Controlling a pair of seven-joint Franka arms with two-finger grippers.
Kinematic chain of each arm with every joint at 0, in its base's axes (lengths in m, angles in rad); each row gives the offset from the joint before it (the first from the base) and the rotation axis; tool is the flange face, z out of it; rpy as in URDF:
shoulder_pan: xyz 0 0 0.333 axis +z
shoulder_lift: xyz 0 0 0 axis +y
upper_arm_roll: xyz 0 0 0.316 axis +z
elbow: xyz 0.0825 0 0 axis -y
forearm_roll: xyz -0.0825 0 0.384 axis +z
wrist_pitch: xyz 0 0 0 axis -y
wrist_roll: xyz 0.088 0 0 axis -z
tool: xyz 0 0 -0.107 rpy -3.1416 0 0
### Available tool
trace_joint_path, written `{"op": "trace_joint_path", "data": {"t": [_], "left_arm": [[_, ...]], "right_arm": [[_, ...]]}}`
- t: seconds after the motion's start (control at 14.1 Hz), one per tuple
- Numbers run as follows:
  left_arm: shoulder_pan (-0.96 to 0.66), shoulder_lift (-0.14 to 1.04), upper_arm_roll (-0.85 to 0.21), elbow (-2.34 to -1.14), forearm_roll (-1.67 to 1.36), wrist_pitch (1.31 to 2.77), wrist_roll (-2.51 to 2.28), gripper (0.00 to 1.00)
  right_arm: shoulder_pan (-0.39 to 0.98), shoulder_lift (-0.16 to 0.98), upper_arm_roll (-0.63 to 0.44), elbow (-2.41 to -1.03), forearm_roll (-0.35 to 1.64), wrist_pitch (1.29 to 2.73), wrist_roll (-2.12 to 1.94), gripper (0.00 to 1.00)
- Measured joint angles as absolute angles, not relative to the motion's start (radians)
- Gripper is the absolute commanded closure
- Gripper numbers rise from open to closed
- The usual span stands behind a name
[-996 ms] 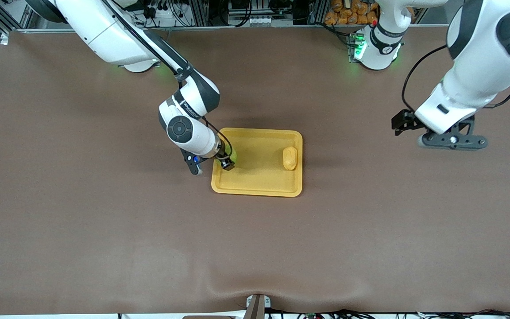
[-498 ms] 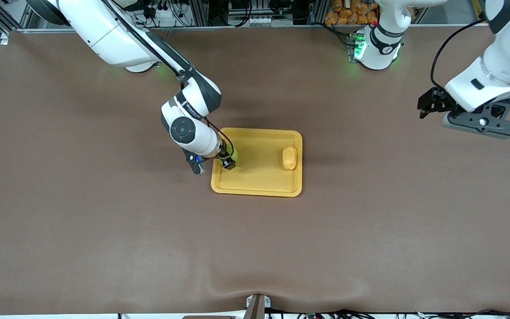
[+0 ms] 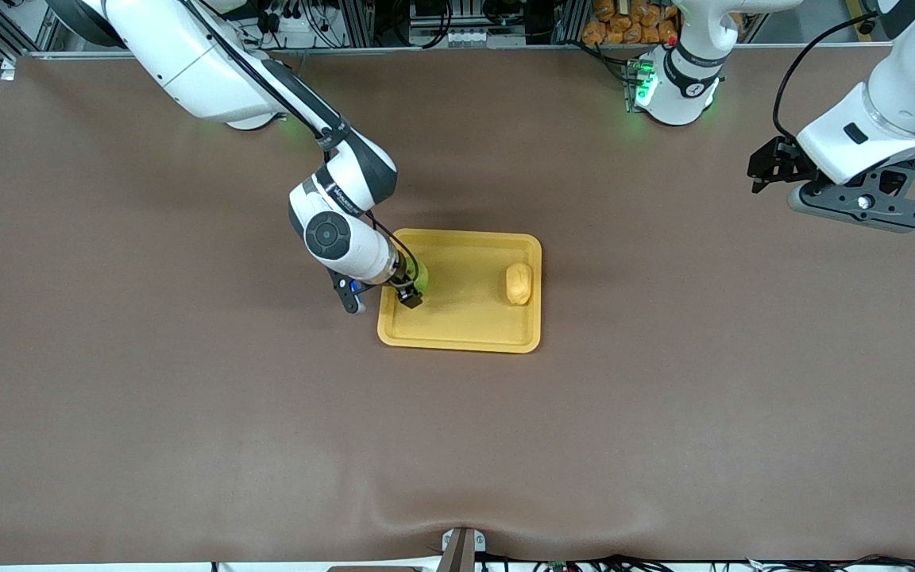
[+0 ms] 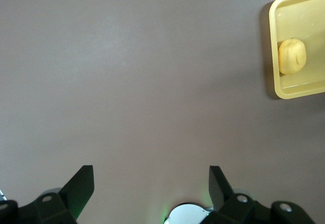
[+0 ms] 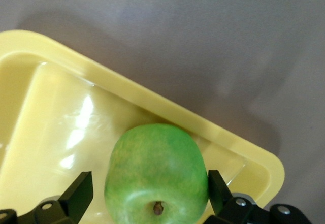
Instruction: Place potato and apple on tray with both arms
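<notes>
Right end effector (image 3: 410, 291) is down inside the tray (image 3: 465, 330), at the corner toward the right arm's end of the bench (image 3: 187, 397). The apple (image 5: 156, 176) sits between its fingers. In the right wrist view one finger (image 5: 217, 189) touches the apple while the other (image 5: 78, 193) stands slightly clear, so the fingers look parted, just released. The apple rests on the tray floor.

Potato (image 3: 518, 284) already lies in the tray near the rim toward the left arm's end, apart from the apple, which leaves each arm its own side.

Left end effector (image 3: 769, 165) waits, fingers apart and empty, over bare bench well away from the tray.
</notes>
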State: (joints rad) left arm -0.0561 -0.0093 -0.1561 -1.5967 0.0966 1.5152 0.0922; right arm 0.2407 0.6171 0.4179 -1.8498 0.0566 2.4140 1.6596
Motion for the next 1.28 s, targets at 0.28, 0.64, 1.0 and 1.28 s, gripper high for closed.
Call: {"op": "trace_joint_path", "data": {"t": [0.28,0.64,1.0,1.28], "left_arm": [[-0.057,-0.009,-0.157,-1.594,0.097,1.515,0.091,0.0],[-0.039,-0.009,-0.142,-1.57,0.083,1.515,0.082,0.0],[-0.024,-0.009,-0.139,-1.528,0.081,1.51,0.082,0.0],[-0.04,-0.011,-0.114,-1.522,0.079,1.478,0.079,0.0]], "right_arm": [[0.229,0.593,0.414,-1.744,0.056,2.261,1.662,0.0],[0.183,0.564,0.407,-1.637,0.048,2.179,1.652,0.0],[0.114,0.504,0.366,-1.634,0.038,2.164,1.379,0.0],[0.083,0.406,0.336,-1.65,0.038,2.098,1.312,0.0]]}}
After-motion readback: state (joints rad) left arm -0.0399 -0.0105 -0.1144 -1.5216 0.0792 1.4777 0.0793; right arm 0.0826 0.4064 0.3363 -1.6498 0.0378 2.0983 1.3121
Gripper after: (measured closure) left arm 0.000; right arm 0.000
